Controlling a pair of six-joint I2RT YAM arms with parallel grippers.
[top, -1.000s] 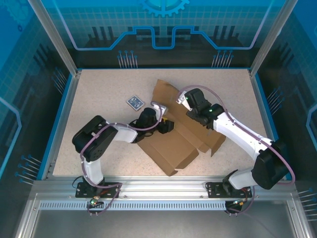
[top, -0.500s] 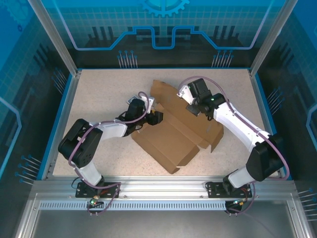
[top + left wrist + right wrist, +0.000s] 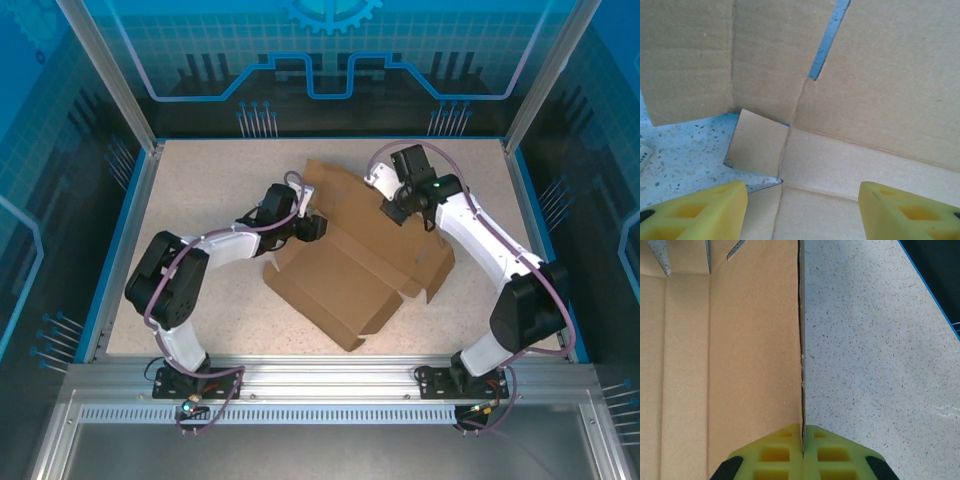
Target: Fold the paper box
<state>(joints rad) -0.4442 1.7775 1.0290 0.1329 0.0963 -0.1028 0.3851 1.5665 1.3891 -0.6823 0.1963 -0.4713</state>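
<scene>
The paper box (image 3: pixel 345 275) is a brown cardboard sheet with creased flaps, lying half-folded mid-table with its back panel (image 3: pixel 335 190) raised. My left gripper (image 3: pixel 316 228) hovers open at the box's left corner. In the left wrist view its yellow fingers (image 3: pixel 700 212) stand wide apart over an inner panel (image 3: pixel 840 165), with nothing between them. My right gripper (image 3: pixel 396 210) is shut on the box's right-hand panel. In the right wrist view the panel's thin edge (image 3: pixel 801 340) runs straight into the closed gripper (image 3: pixel 802 432).
The speckled table (image 3: pixel 200 180) has bare room left of the box and along its right side (image 3: pixel 875 350). A blue rim (image 3: pixel 125 230) and glass walls bound it. A small white item (image 3: pixel 643 152) lies by the box's left corner.
My left arm swung back and left, from the box's middle to its left corner, its jaws widening slightly. My right gripper moved toward the back, still shut on the panel edge.
</scene>
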